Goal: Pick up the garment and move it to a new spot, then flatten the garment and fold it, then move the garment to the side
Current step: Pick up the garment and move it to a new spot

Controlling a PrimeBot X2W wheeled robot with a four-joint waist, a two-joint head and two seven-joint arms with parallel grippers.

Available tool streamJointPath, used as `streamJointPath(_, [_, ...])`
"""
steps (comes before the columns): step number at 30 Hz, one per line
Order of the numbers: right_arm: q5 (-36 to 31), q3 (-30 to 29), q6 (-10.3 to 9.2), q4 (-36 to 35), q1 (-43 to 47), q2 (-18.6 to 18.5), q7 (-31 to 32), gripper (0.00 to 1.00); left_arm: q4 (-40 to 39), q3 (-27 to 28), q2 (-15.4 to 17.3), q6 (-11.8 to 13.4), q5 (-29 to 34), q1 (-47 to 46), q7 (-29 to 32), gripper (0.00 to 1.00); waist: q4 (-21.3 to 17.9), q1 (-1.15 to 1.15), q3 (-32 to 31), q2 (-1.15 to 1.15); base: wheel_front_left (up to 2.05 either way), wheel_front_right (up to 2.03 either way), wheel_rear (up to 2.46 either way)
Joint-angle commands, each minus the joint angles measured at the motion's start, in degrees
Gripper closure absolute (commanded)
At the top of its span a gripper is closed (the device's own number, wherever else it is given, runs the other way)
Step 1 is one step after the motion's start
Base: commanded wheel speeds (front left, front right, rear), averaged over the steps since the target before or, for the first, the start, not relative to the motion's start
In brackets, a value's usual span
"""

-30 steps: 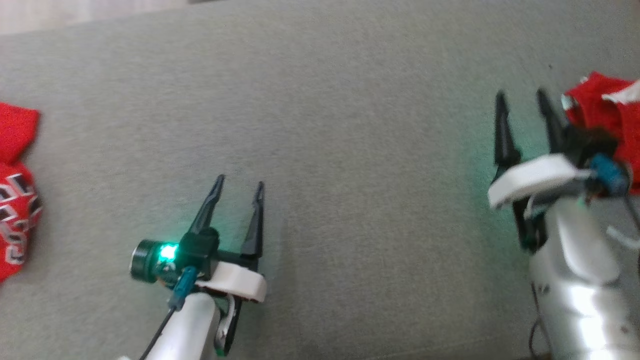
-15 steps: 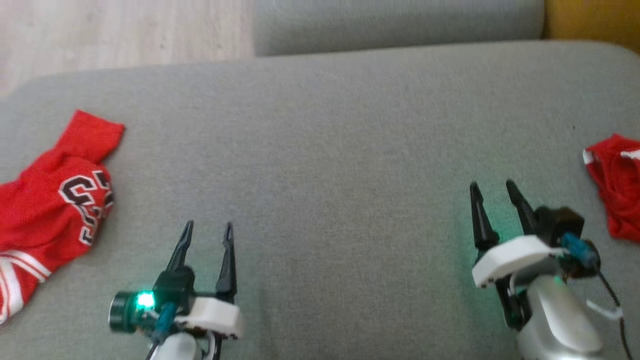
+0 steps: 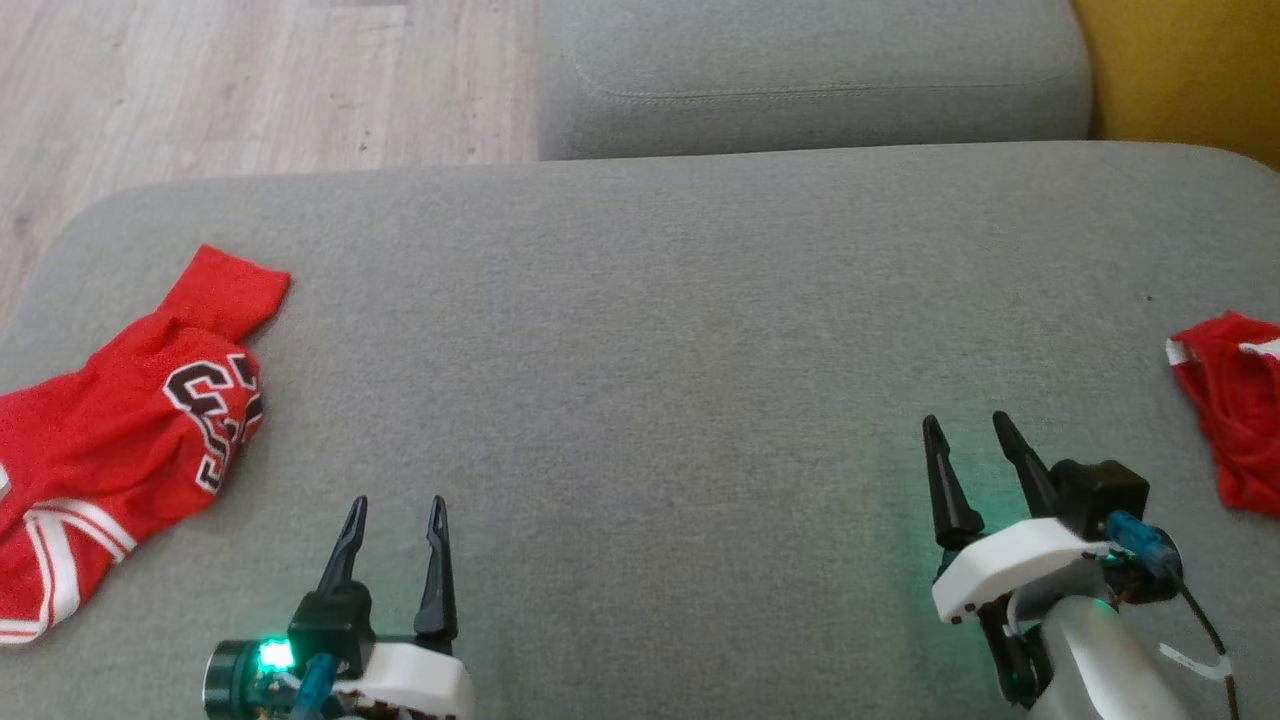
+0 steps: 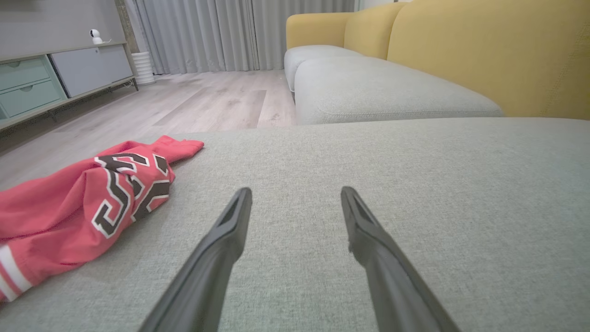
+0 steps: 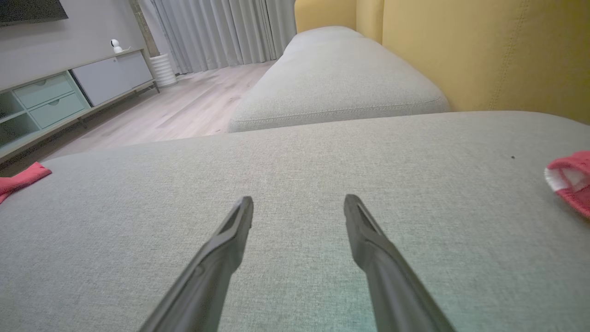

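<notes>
The left pincer [image 3: 396, 505] and right pincer [image 3: 966, 422] hover spread, empty, above the grey fabric cushion [image 3: 640, 330]. The crumpled red numbered jersey [image 3: 120, 430] lies at that cushion's left edge; a shallow pinch might drag it off.

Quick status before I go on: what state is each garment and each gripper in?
red jersey: crumpled, lying loose, unheld
second red garment: bunched, partly out of frame, unheld
left gripper: open, empty
right gripper: open, empty
</notes>
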Motion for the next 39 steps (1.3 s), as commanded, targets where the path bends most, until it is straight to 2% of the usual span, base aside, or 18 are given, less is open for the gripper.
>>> streamJointPath(1, [0.3, 1.6, -0.04, -1.8, -1.1, 0.3, -0.6, 0.0, -2.0, 2.1, 0.2, 0.1, 0.2, -1.7, -0.3, 0.0, 0.5, 0.0, 0.2, 0.0, 0.0, 0.0, 0.0])
streamJointPath(6, [0.3, 3.0, -0.04, -1.8, -1.3, 0.3, -0.6, 0.0, -2.2, 1.8, 0.2, 0.8, -1.4, -1.8, -0.3, 0.0, 4.0, 0.0, 1.0, 0.0, 0.0, 0.0, 0.0])
streamJointPath(17, [1.3, 6.8, -0.04, -2.1, -2.4, 0.3, -0.6, 0.0, -1.4, 4.1, 0.2, 1.4, -2.3, -0.8, -0.3, 0.0, 19.5, 0.0, 3.0, 0.0, 0.0, 0.0, 0.0])
streamJointPath(22, [1.8, 8.8, -0.04, -1.9, -3.2, 0.3, -0.6, 0.0, -1.0, 6.5, 0.2, 0.8, -2.2, -0.4, -0.3, 0.0, 23.8, 0.0, 3.6, 0.0, 0.0, 0.0, 0.0])
streamJointPath(26, [1.6, 9.6, -0.04, -1.9, -3.9, 0.3, -0.6, 0.0, -1.5, 8.1, 0.2, 0.0, -2.5, -1.0, -0.3, 0.0, 24.9, 0.0, 4.8, 0.0, 0.0, 0.0, 0.0])
streamJointPath(32, [0.6, 10.0, -0.04, -2.3, -5.3, 0.3, -0.6, 0.0, -4.0, 10.3, 0.2, -2.3, -2.0, -4.1, -0.3, 0.0, 24.1, 0.0, 7.5, 0.0, 0.0, 0.0, 0.0])
streamJointPath(34, [0.0, 9.7, -0.04, -3.0, -6.3, 0.3, -0.6, 0.0, -6.7, 12.8, 0.9, -3.6, -1.3, -7.7, -0.3, 0.0, 23.0, 0.0, 9.7, 0.0, 0.0, 0.0, 0.0])
streamJointPath(39, [-1.0, 10.0, -0.04, -4.3, -7.9, 0.3, -0.6, 0.0, -6.3, 15.1, 3.5, -6.1, -0.6, -14.4, -0.3, 0.0, 21.0, 0.0, 13.2, 0.0, 0.0, 0.0, 0.0])
